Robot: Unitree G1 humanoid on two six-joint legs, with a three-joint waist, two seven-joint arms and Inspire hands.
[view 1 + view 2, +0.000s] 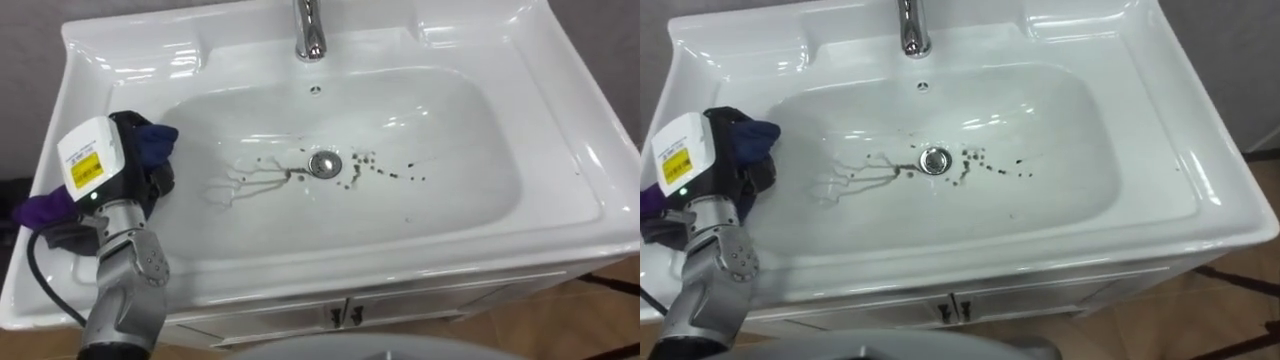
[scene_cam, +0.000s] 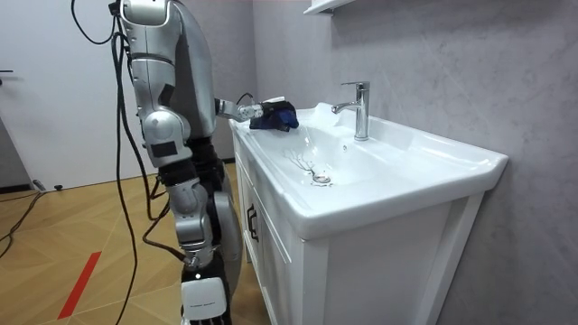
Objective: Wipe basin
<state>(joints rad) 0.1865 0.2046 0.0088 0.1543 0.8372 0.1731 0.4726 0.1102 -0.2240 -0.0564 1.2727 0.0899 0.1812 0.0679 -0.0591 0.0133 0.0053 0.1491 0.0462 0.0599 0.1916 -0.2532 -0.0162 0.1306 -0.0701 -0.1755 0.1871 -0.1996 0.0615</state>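
Observation:
A white basin (image 1: 560, 130) lies below me, with a chrome tap (image 1: 310, 30) at the back and a round drain (image 1: 324, 164) in the middle of the bowl. Dark specks (image 1: 385, 170) lie to the right of the drain, and thin brown streaks (image 1: 250, 178) run to its left. My left hand (image 1: 140, 180) rests over the basin's left rim, its fingers curled round a dark blue cloth (image 1: 157, 140). The cloth bunches at the bowl's left edge, and a purple end (image 1: 40, 210) hangs back over the rim. In the room view the cloth (image 2: 278, 116) sits at the far corner of the basin.
The basin sits on a white cabinet with two small door handles (image 1: 345, 315) below the front edge. I stand at the cabinet's front on a wooden floor (image 2: 81, 235). A grey wall (image 2: 452, 63) runs behind the tap.

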